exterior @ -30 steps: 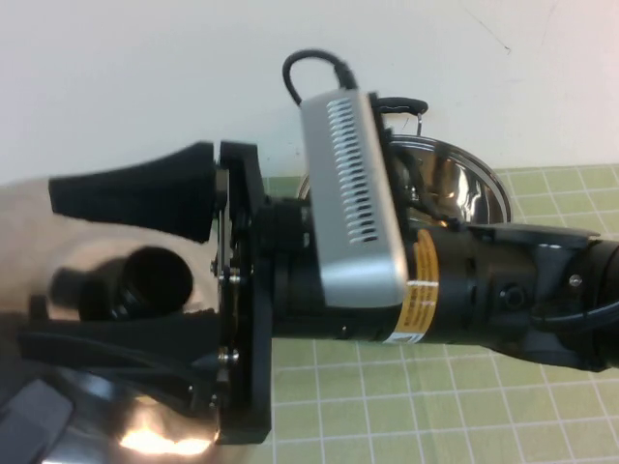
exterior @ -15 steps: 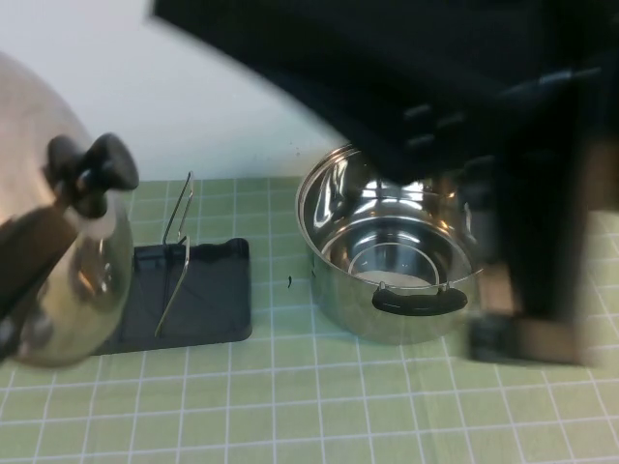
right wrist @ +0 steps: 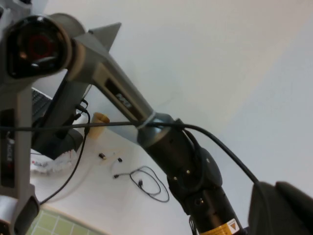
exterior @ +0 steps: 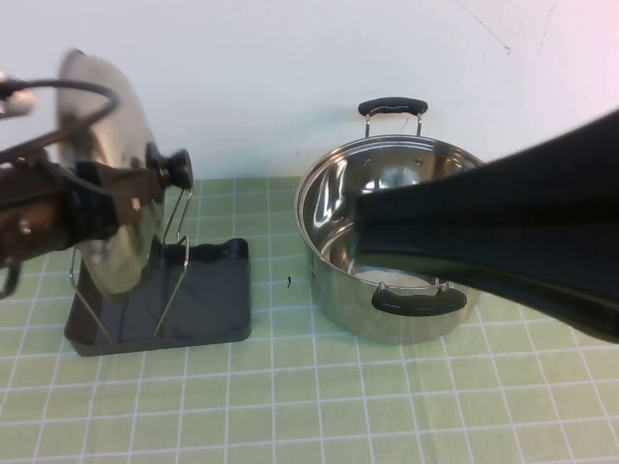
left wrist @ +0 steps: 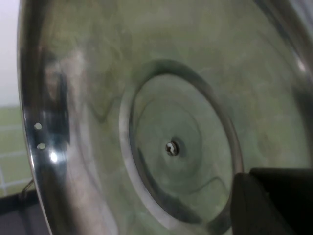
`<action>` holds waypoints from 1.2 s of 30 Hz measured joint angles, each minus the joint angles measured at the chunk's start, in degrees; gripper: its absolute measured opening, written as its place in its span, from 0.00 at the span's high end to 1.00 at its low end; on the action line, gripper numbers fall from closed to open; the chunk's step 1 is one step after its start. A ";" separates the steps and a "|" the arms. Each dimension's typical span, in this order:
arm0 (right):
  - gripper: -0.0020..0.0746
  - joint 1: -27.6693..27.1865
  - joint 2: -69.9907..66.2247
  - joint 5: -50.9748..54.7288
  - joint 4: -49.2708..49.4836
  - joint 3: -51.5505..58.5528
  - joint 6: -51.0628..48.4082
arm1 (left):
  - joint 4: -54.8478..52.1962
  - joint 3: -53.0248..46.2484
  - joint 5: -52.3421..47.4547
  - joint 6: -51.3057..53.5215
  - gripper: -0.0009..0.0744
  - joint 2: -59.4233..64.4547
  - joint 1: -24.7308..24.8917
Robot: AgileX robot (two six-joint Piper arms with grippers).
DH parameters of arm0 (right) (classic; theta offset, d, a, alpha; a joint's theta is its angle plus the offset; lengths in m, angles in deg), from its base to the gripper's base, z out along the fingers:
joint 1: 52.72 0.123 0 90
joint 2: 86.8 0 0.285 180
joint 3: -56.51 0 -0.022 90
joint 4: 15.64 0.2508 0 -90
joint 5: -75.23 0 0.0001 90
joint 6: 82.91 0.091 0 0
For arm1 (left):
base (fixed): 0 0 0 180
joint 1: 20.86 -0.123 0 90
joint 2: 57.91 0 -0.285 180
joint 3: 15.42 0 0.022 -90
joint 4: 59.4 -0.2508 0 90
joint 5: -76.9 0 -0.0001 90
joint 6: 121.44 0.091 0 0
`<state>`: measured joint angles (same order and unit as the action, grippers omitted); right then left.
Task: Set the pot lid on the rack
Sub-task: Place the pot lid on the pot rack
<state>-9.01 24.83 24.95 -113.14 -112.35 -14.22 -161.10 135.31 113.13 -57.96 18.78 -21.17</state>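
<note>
High view, pot lid (exterior: 102,164): it stands almost upright on its edge, over the rack (exterior: 160,290), black knob (exterior: 176,166) turned toward the pot (exterior: 387,242).
Left pincer (exterior: 116,198): my left pincer is at the left side, closed on the pot lid near the knob.
Left wrist view: I see the shiny inner side of the lid (left wrist: 161,122) very close, with a small screw (left wrist: 172,148) in its centre.
Rack: wire loops rise from the dark grey tray, on the green grid surface (exterior: 319,406), beside the pot.
Right pincer (exterior: 363,224): it is lifted close to the camera, in front of the pot; it is closed on nothing.
</note>
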 joint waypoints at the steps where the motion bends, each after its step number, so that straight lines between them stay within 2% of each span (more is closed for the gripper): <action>1: 0.97 0.00 0.53 0.49 -0.50 0.45 0.64 | 0.00 0.32 0.23 1.17 0.84 1.48 0.00; 6: 0.97 0.00 1.48 2.21 -2.53 2.22 2.38 | 0.00 1.64 1.00 5.48 0.84 8.72 0.00; 14: 0.97 0.00 1.48 2.85 -3.48 3.04 4.62 | -0.10 1.83 0.37 11.56 0.83 13.49 0.00; 16: 0.97 0.00 1.48 2.85 -3.57 3.04 4.86 | -0.10 1.98 0.37 12.61 0.75 13.74 0.00; 20: 0.97 0.00 1.48 2.85 -3.61 3.04 4.96 | 0.12 2.37 0.33 13.53 0.44 13.74 0.00; 23: 0.97 0.00 1.48 2.95 -3.70 3.04 4.96 | 0.12 2.37 -0.14 15.41 0.32 13.62 0.00; 27: 0.97 0.00 1.48 5.34 -3.83 3.04 4.96 | 0.12 2.37 -3.30 15.80 0.28 11.49 0.00; 36: 0.97 0.00 1.48 15.69 -3.83 3.04 3.06 | 0.35 2.37 -16.09 18.85 0.27 1.15 0.00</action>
<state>-9.01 26.31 40.65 -116.97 -109.31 -11.16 -160.75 137.68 97.04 -39.11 19.93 -21.17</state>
